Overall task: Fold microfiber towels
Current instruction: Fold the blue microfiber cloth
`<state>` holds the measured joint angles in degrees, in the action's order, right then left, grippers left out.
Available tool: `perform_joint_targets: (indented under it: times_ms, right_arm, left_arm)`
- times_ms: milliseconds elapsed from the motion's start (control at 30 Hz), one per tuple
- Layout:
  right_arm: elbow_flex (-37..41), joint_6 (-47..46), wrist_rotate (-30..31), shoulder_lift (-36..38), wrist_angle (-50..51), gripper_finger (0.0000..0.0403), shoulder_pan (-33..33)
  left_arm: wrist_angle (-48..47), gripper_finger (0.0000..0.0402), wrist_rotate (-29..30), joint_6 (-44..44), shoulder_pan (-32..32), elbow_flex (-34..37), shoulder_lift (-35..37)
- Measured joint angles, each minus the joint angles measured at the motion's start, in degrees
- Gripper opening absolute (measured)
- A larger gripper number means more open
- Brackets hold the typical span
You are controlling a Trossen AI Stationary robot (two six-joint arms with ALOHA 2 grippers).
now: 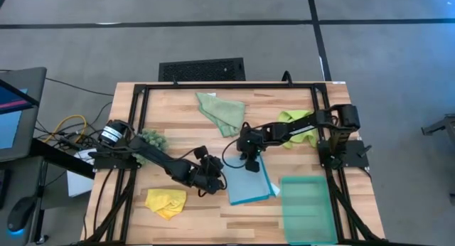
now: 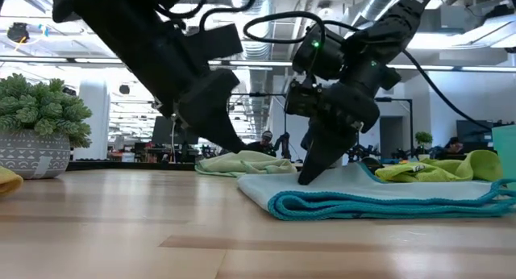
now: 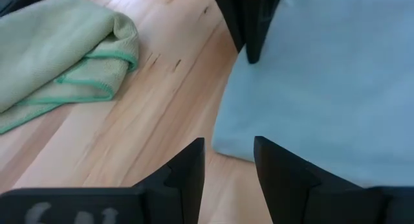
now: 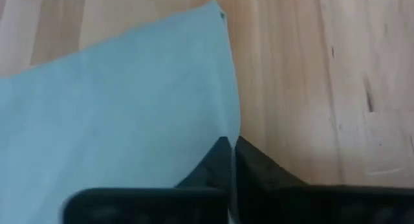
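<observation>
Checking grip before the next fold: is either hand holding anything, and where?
The right hand pinches the light blue towel at its edge; the left hand holds nothing.

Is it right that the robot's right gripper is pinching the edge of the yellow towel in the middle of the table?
Not quite. The right gripper is pinching the edge of the light blue towel, as the high view shows. The yellow towel lies untouched near the table's front left corner. The rest is right: the pinch is in the middle of the table.

No legible text, labels or numbers; white lettering on right arm (image 2: 407, 13) cut off, unreadable.
</observation>
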<state>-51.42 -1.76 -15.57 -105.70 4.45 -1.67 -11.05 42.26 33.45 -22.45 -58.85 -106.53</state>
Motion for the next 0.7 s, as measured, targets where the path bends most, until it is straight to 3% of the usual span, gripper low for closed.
perform_joint_targets:
  times_ms: [300, 700]
  right_arm:
    - [0.3, 0.2, 11.2, 7.9, 4.8, 0.0009, 2.7]
    - [0.3, -4.4, 24.7, 11.1, 5.5, 0.0005, 15.7]
  left_arm:
    - [1.8, 0.0127, -0.6, -6.2, -4.9, 0.0, 1.3]
    - [13.0, 0.0127, -1.5, -10.9, -12.4, 0.0, -2.4]
